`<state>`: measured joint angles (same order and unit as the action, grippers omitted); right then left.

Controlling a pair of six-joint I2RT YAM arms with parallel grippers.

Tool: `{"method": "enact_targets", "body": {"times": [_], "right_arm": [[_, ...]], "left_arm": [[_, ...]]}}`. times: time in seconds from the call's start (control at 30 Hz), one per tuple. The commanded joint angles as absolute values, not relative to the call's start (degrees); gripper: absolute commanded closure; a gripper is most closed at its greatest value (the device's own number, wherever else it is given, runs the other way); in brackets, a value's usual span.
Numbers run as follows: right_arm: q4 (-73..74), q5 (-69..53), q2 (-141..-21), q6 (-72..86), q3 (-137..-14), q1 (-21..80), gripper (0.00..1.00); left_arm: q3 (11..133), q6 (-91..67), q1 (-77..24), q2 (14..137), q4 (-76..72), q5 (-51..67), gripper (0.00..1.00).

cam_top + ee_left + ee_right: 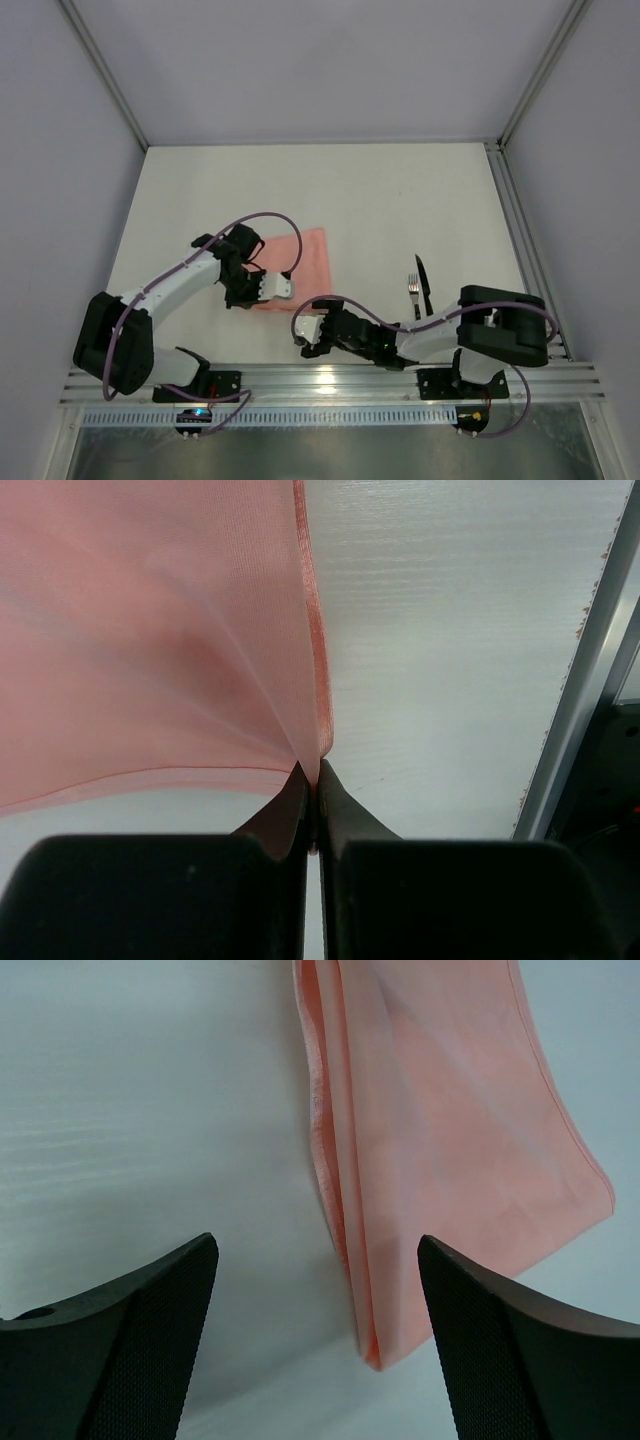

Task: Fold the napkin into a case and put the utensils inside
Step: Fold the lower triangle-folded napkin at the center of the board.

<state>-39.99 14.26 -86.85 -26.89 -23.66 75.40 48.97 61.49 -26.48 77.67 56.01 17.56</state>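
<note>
My left hand (256, 288) is closed tight on the napkin (300, 262). In my left wrist view the two fingers (285, 815) meet with only a thin slip of pink cloth (150, 630) caught between them, right where a hemmed side edge and a hemmed bottom edge run together at a corner. From that pinch the cloth fans up and away to the left, creased and a little shadowed near the grip, with the bare white counter (450, 630) to its right and a metal rail (580, 680) at the far right.

My right hand (310, 335) is wide apart and holds nothing. In its wrist view the hand (315, 1245) frames the near end of the napkin (440, 1140), which lies there folded, with stacked layers showing along its left edge. The cloth sits closer to the right finger (500, 1360) than to the left one, and I cannot tell whether either finger touches the counter (150, 1090).

From above, the napkin is a pink rectangle on the counter (380, 200) left of centre, its near edge by both hands. The fork (411, 288) and the dark knife (423, 285) lie side by side, well apart from the napkin, off to the right near my right arm.
</note>
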Motion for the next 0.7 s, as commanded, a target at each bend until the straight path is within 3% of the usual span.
{"method": "enact_targets", "body": {"times": [0.0,0.47,0.57,0.67], "right_arm": [[-54.5,22.3,-94.3,-28.4,-28.2,76.6,0.15],[-49.5,25.4,-108.8,-28.6,-36.4,77.0,0.18],[-46.9,26.6,-111.5,-28.4,-38.5,77.1,0.22],[-47.0,27.5,-113.5,-27.9,-39.0,77.0,0.32]], "left_arm": [[50.9,61.0,-26.1,78.3,58.2,19.9,1.00],[52.9,61.4,-25.1,78.7,61.0,23.2,1.00],[53.3,61.7,-24.8,79.1,61.6,23.9,1.00],[53.5,61.8,-24.4,79.5,62.0,24.3,1.00]]}}
